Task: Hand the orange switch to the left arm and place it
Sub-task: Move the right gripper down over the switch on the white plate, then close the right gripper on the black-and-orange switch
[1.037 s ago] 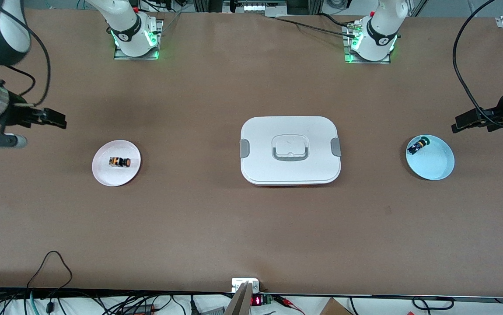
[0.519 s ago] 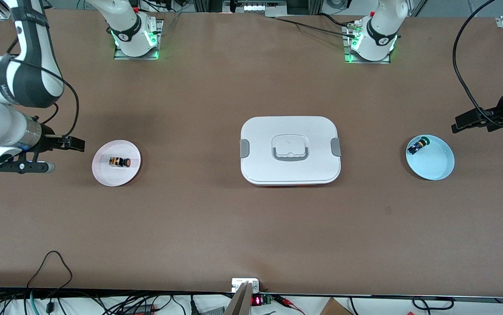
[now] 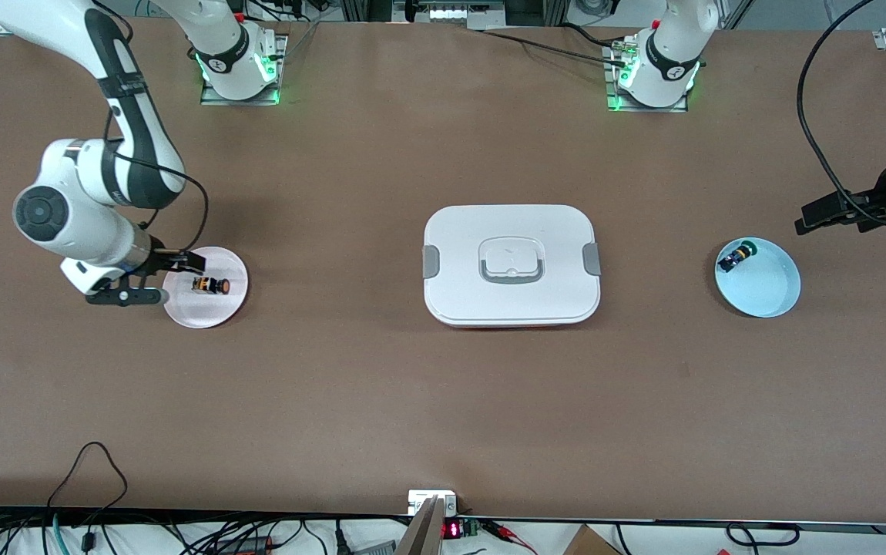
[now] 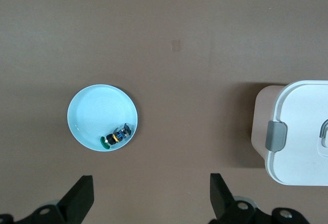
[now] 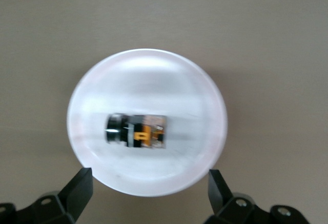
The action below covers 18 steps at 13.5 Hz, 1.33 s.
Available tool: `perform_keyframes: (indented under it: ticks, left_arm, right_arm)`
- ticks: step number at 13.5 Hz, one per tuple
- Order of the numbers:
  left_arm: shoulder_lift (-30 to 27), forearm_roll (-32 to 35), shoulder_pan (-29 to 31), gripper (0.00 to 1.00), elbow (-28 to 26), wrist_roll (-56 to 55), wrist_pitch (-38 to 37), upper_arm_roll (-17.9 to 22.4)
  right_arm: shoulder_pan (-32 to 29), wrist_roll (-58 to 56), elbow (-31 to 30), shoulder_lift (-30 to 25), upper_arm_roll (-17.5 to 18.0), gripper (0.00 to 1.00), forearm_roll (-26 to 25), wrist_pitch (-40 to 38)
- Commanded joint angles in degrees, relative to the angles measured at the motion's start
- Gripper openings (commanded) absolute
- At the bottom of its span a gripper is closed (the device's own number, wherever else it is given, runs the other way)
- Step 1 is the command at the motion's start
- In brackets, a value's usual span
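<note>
Front view is showing the tiny orange switch [image 3: 210, 286], a push-button with an orange cap, black middle and pale blocky base, lying on its side on a round pale pink plate [image 3: 219, 308] toward the right arm's end of the brown tabletop [image 3: 381, 401], about midway between the edge where the bases stand and the edge nearest the front camera. The right arm's black two-finger gripper [image 3: 195, 260] is hanging over the rim of that plate on the side toward the table's end, just beside the switch and gripping nothing. In the right wrist view its two dark fingers [image 5: 77, 190] are standing wide apart, with the plate [image 5: 195, 80] and the switch [image 5: 136, 131] showing between them.

The large white rounded-rectangular box [image 3: 511, 264], with grey side clips and a recessed grey-edged handle in its lid, is sitting closed at the middle of the table, well apart from both plates.

Toward the left arm's end, a round light blue plate [image 3: 763, 289] is carrying a small switch with a green cap [image 3: 736, 256] near its rim. The left arm is waiting, its black gripper [image 3: 813, 216] hovering above the tabletop beside the blue plate, near the table's end edge. The left wrist view is showing its fingers [image 4: 82, 198] spread wide and empty, with the blue plate [image 4: 97, 111] and a corner of the box [image 4: 297, 131] below.
</note>
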Motion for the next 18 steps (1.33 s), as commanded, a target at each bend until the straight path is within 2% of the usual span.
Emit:
perform_keyframes:
  ticks: [1, 2, 7, 14, 18]
  left_arm:
    - [0.6, -0.15, -0.24, 1.0, 1.03, -0.59, 0.0, 0.06]
    - [0.6, -0.06, -0.24, 1.0, 1.03, -0.59, 0.0, 0.06]
    - [0.6, -0.41, -0.24, 1.0, 1.12, -0.59, 0.44, 0.06]
    - [0.51, -0.24, -0.24, 1.0, 1.12, -0.59, 0.88, 0.06]
    - [0.42, -0.24, -0.24, 1.0, 1.12, -0.59, 0.88, -0.03]
  right_arm:
    - [-0.09, 0.01, 0.49, 3.31, 1.49, 1.0, 1.46, 3.06]
    - [-0.09, 0.27, 0.58, 4.19, 2.37, 1.0, 1.47, 4.55]
    - [-0.53, 0.19, 0.58, 7.36, 2.46, 1.0, 1.55, 9.04]
    - [-0.97, 0.37, 0.23, 8.15, 2.46, 1.0, 1.73, 9.13]
    - [-1.32, 0.37, 0.14, 8.59, 2.46, 1.0, 3.75, 9.05]
